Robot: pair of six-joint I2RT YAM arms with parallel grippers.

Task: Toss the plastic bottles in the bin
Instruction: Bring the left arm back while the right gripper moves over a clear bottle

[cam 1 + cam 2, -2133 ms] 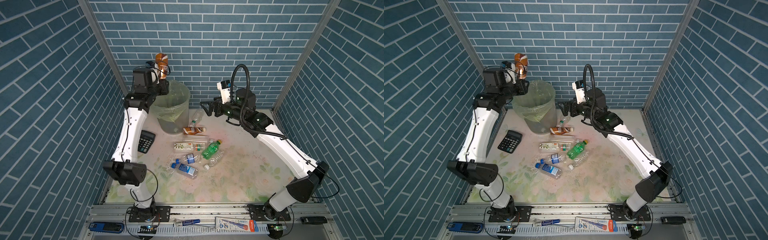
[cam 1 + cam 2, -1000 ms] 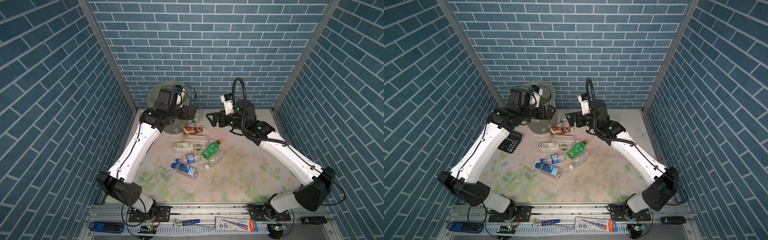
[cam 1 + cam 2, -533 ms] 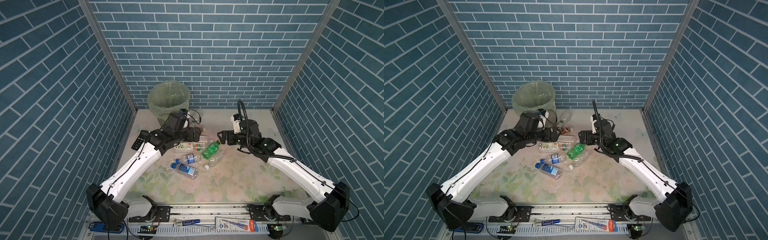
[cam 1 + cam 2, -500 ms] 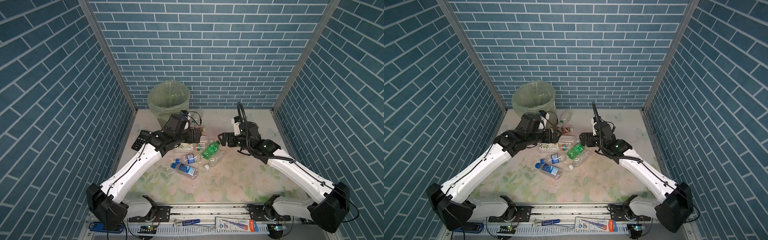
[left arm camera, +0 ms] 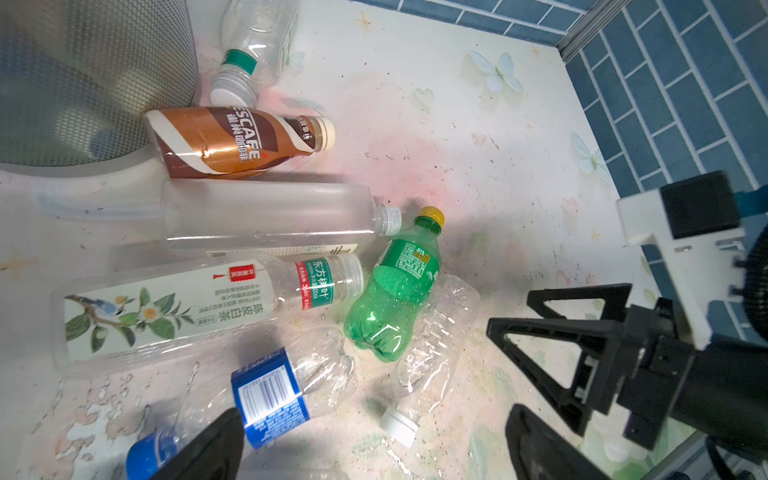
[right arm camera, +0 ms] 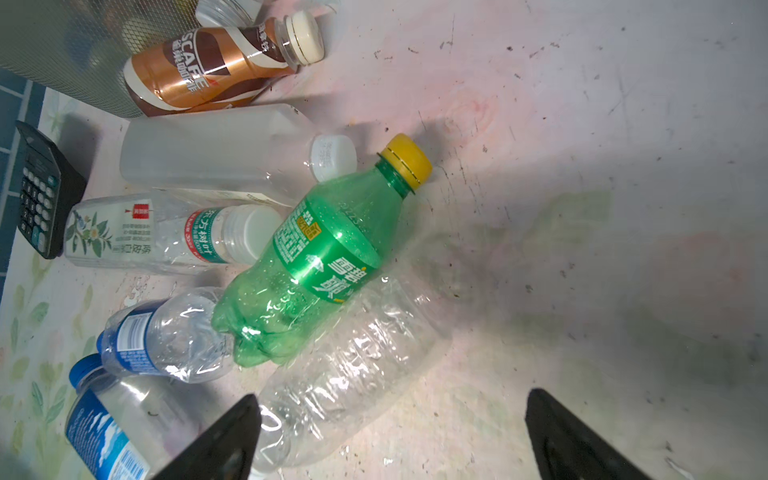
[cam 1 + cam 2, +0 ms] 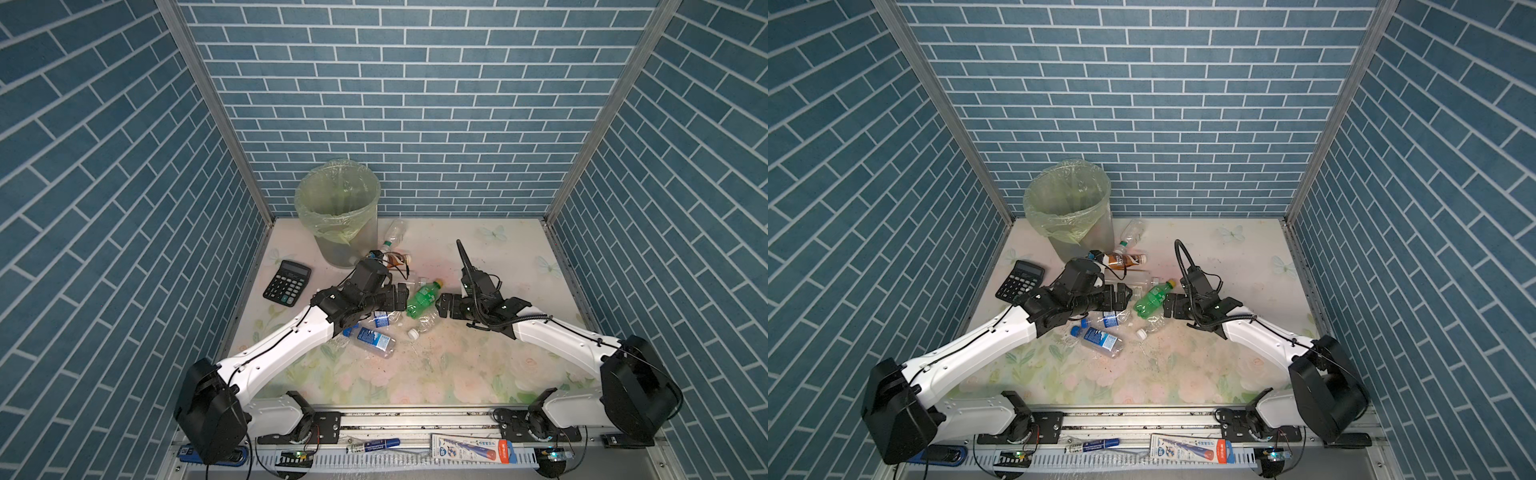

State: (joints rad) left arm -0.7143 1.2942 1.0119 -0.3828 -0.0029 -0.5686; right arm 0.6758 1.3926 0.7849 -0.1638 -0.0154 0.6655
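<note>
**Both sets of fingers bear on one green bottle**

The left fingers point(image 5: 208, 449) and the right fingers point(image 6: 224, 440) stand wide apart and hold nothing. In both top views they face each other low over the bench point(image 7: 478, 365), with the green bottle point(image 7: 420, 300) lying between them. If both arms close in on it, they are likely to collide or shove the bottle out of each other's reach.

The plastic bottles point(image 5: 266, 249) lie on their sides in a tight heap near the middle of the bench, none of them in hand. The green bottle's base lies against, and seemingly partly over, a crushed clear bottle point(image 6: 353, 374) and a blue-labelled bottle point(image 6: 166, 332). A pinch there could catch two bottles at once, or roll the round green one away. The crushed one looks thin and may buckle and slip out.

The bin point(image 7: 332, 249) stands at the back, left of centre, and is much taller than any bottle. A brown bottle point(image 5: 224, 141) lies against its foot. A carry that is too low could strike the rim and tip the bin. The calculator point(image 7: 287, 282) sits just beside the left arm, where a sweep could knock it.
</note>
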